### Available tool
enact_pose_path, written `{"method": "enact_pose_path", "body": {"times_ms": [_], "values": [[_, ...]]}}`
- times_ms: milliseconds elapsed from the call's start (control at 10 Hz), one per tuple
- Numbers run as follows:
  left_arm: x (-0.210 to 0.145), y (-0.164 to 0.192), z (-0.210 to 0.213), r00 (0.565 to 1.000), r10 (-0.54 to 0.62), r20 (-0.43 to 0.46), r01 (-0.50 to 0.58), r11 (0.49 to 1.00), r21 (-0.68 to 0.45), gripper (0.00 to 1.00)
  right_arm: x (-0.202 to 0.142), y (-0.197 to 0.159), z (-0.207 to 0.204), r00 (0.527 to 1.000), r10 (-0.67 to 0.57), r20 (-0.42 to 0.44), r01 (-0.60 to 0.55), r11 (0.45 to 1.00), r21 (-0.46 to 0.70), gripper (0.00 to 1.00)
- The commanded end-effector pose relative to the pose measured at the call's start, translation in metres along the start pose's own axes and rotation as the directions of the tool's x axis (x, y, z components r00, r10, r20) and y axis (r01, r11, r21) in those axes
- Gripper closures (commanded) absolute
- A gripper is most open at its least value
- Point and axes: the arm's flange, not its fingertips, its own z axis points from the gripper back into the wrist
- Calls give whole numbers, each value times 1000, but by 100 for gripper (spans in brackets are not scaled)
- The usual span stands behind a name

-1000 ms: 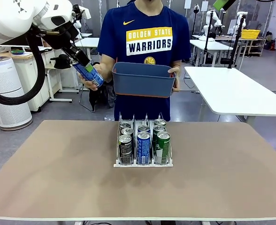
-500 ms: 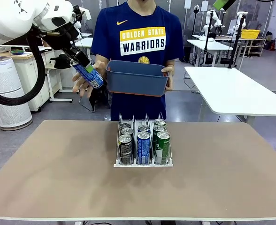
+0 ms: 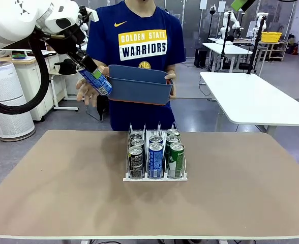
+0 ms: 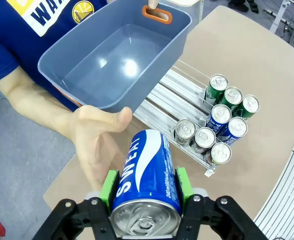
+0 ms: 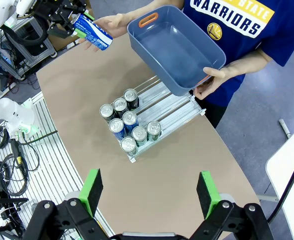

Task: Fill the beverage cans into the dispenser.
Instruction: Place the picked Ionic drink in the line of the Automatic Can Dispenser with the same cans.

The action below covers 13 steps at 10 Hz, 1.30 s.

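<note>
While left hand (image 4: 145, 190) clamps one blue can (image 4: 146, 177), right hand (image 5: 149, 190) gapes, eight cans (image 3: 155, 151) racked

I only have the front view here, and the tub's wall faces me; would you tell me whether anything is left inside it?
Observer: The blue-grey tub is empty; its bare floor shows from the left wrist camera.
Operator: Thanks. How many cans are in the dispenser?
Observer: Eight in the dispenser: three in one outer lane, two in the middle, three in the other outer lane, all crowded at one end.
Operator: And how is the left gripper holding its can?
Observer: The left gripper has a green pad on each side of the blue can, silver top toward the wrist. The person's open hand is right beside it.
</note>
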Motion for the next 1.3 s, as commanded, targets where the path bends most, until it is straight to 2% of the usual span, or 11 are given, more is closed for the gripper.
{"method": "enact_pose_path", "body": {"times_ms": [0,900,1000,1200], "values": [[-1,1,3,1000,-15,12,15,1000,-4,100,-2,2,1,1000,-1,-1,1,1000,1,0],[-1,1,3,1000,-15,12,15,1000,-4,100,-2,2,1,1000,-1,-1,1,1000,1,0],[0,0,0,1000,0,0,0,1000,0,42,-2,2,1,1000,-1,-1,1,1000,1,0],[1,-9,3,999,34,-30,-34,999,16,42,-2,2,1,1000,-1,-1,1,1000,1,0]]}}
